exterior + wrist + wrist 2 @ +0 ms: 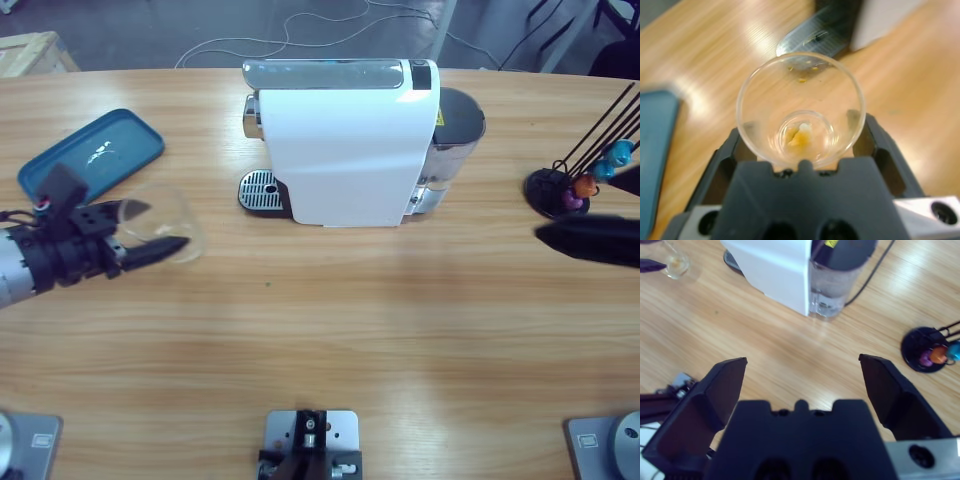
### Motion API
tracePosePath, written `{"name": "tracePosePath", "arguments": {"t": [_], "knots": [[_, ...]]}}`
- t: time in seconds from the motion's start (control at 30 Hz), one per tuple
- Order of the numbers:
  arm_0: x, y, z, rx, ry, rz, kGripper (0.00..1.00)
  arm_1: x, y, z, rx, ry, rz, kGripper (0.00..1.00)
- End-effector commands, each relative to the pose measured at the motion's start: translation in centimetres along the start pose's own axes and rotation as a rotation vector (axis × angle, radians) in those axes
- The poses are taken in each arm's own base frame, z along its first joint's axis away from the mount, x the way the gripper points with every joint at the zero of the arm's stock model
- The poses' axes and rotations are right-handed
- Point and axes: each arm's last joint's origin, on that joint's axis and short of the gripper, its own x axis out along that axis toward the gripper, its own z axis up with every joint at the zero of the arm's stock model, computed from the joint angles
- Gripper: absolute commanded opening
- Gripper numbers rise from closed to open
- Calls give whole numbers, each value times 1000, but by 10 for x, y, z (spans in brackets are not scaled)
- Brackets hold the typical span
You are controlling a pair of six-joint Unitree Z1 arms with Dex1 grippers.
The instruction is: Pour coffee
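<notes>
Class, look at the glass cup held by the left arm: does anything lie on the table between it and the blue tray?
Nothing visible does. The glass cup, gripped by the left gripper, sits just beside the blue tray, with only bare table between them.

Clear glass cup point(160, 222) at the left of the high view, left of the frame's middle, held roughly upright – mouth toward the wrist camera – with only a small tan-yellow dab of coffee point(799, 136) clinging at its base.
</notes>
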Motion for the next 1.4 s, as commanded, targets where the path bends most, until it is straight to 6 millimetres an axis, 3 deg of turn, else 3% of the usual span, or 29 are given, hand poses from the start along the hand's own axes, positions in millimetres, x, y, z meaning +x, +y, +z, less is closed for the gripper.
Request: {"name": "tracePosePath", "arguments": {"t": [0.03,0.23,0.33,0.5,0.77,1.1,1.4], "knots": [[10,43,35,72,-123,-231,0,-10,-15,-28,-40,23,-29,1000],[36,92,64,167,-31,-304,0,-8,-16,-29,-41,23,-49,1000],[57,103,63,253,58,-337,0,-6,-16,-31,-45,32,-54,1000],[96,116,58,272,55,-369,0,-4,-17,-34,-49,48,-65,1000],[126,109,49,215,20,-459,0,1,-20,-35,-35,67,-92,1000],[157,101,55,213,15,-479,0,4,-19,-36,-28,73,-97,1000],[167,96,59,210,25,-480,0,4,-19,-36,-27,71,-96,1000]]}}
